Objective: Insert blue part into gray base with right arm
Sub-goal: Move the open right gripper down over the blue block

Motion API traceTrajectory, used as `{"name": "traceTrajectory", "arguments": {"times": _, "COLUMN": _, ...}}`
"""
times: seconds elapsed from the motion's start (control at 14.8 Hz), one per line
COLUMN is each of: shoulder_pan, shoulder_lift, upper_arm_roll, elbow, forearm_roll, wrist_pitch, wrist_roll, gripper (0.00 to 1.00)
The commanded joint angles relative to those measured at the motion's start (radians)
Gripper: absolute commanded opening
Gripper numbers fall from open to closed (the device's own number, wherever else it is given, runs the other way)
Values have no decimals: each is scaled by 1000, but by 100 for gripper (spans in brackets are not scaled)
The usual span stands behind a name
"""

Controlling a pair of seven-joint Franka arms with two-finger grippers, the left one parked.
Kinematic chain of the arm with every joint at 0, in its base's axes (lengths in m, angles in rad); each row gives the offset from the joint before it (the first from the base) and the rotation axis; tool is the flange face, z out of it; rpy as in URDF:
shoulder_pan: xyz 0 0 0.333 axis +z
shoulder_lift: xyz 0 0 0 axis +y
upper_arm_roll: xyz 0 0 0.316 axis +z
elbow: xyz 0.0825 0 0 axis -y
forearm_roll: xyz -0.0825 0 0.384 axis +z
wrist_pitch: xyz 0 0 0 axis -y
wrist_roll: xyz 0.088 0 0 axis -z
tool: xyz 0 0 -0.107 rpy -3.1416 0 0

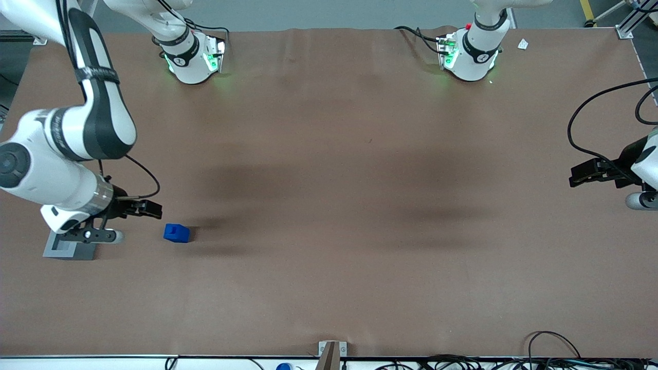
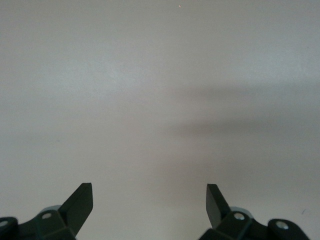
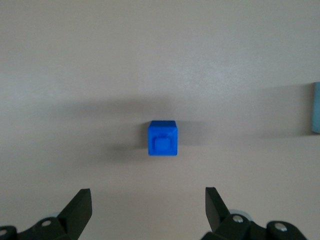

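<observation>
The gray base (image 1: pixel 69 248) sat on the brown table (image 1: pixel 329 216) at the working arm's end, partly covered in the front view by the right arm (image 1: pixel 77 139); its wrist hung just above it, so only part of its top showed. Next came the gripper (image 1: pixel 146 208), raised above the table, between the base and the blue part (image 1: pixel 177 233), with the part a little nearer the front camera than the fingers. In the right wrist view the gripper (image 3: pixel 147 210) stood with its fingers (image 3: pixel 80 202) spread wide and nothing between them, and the blue part (image 3: pixel 163 139) lay ahead of the fingertips, roughly centred on the gap and apart from both. A pale sliver at that view's edge was probably the gray base (image 3: pixel 316 107).

The blue part looked like hard moulded plastic: likely light, stiff and not fragile, though its smooth faces could slip under a weak pinch. Its two flat upright side faces seemed the best place to take hold, low enough to leave the stepped top free, since that shape probably mattered for seating it in the recess. Being so light, it could skate away if one finger touched first.

Nothing stood between the gripper and the part, and the stretch of table from the part to the base held nothing else. The main concern was the arm's own wrist crowding the base.
</observation>
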Motion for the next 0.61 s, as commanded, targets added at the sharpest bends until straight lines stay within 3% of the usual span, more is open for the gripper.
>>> {"name": "traceTrajectory", "arguments": {"times": 0.0, "shoulder_pan": -5, "shoulder_lift": 14, "upper_arm_roll": 2, "elbow": -76, "forearm_roll": -15, "wrist_pitch": 96, "wrist_roll": 16, "gripper": 100}}
{"name": "traceTrajectory", "arguments": {"times": 0.54, "shoulder_pan": -10, "shoulder_lift": 115, "upper_arm_roll": 0, "elbow": -108, "forearm_roll": -15, "wrist_pitch": 230, "wrist_roll": 18, "gripper": 100}}
